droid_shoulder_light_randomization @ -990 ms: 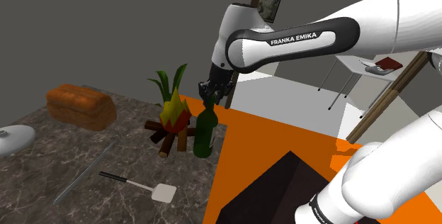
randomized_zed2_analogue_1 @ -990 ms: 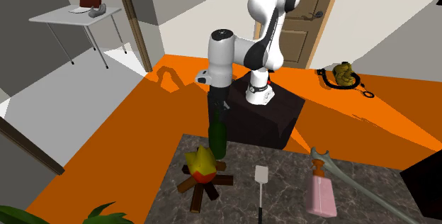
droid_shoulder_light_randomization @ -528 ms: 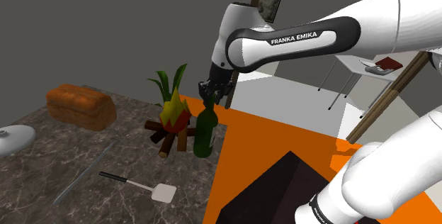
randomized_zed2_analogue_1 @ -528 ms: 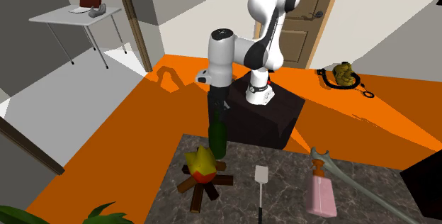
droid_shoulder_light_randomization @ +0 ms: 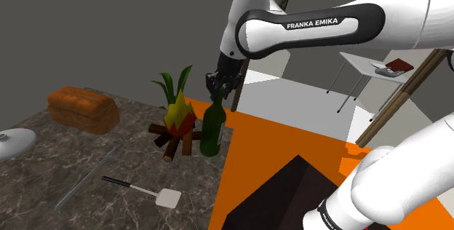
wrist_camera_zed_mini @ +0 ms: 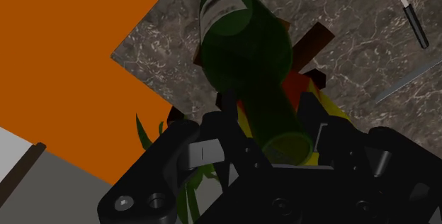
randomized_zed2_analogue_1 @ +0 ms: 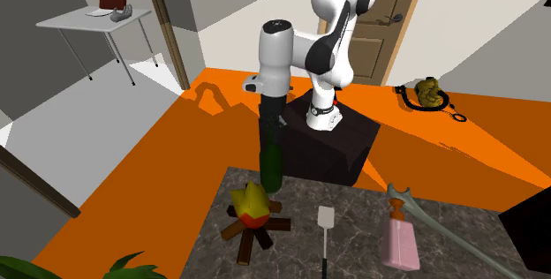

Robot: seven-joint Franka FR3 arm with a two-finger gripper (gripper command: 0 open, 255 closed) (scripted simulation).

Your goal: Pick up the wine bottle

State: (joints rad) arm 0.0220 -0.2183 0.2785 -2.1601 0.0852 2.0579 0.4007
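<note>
One dark green wine bottle (droid_shoulder_light_randomization: 212, 130) (randomized_zed2_analogue_1: 272, 167) (wrist_camera_zed_mini: 248, 52) stands upright just beside a toy campfire (droid_shoulder_light_randomization: 174, 130) (randomized_zed2_analogue_1: 254, 215), which is a small pile of brown logs with a yellow and red flame. The bottle is on the side of the campfire that is nearest to the edge of the marble counter (droid_shoulder_light_randomization: 44, 185) and to the orange floor (droid_shoulder_light_randomization: 291, 148). The black gripper (droid_shoulder_light_randomization: 218, 94) (randomized_zed2_analogue_1: 272, 131) (wrist_camera_zed_mini: 273, 127) comes down from above and is clenched around the neck of the bottle; in the wrist view its two fingers (wrist_camera_zed_mini: 228, 113) press on the neck from both sides. I cannot tell if the base of the bottle touches the counter or is a little above it. A white spatula (droid_shoulder_light_randomization: 145, 190) (randomized_zed2_analogue_1: 325, 233) with a black handle lies flat near the campfire, further in on the counter. A brown bread loaf (droid_shoulder_light_randomization: 82, 108) sits well apart from the campfire, on the side opposite to the bottle. Some green leaves (droid_shoulder_light_randomization: 174, 83) rise just behind the campfire. The dark box (randomized_zed2_analogue_1: 353, 145) that carries the arm stands on the floor, beyond the bottle as seen from the campfire.
</note>
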